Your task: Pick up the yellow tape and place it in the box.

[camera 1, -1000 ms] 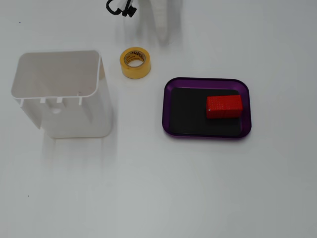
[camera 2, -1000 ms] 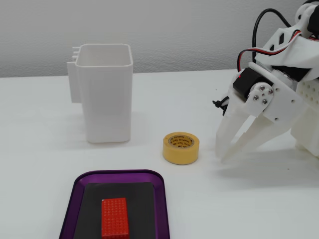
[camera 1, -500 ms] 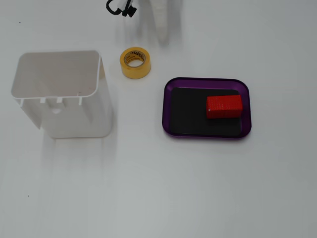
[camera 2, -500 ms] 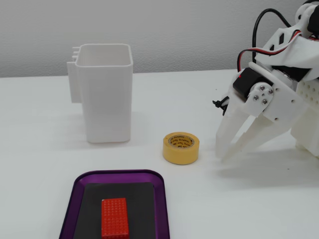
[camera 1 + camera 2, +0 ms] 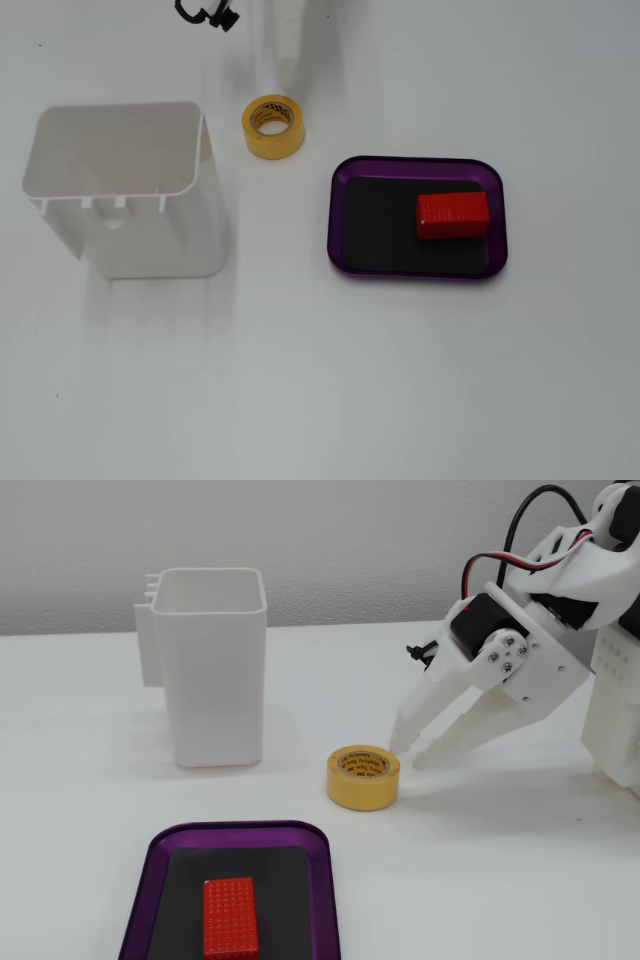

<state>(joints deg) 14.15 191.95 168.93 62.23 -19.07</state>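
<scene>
Only in a fixed view from the side does the arm show clearly; from above, little more than a pale finger (image 5: 288,45) enters at the top edge. Leftmost stands the white container (image 5: 212,678), upright and open-topped. Next, the yellow tape (image 5: 363,777) lies flat on the table (image 5: 80,810), just above the box's (image 5: 340,215) upper left corner in the view from above. A red block (image 5: 453,215) rests inside the box. The gripper (image 5: 412,756) hangs beside the roll, its fingers slightly parted, holding nothing, tips close to the tape's rim.
</scene>
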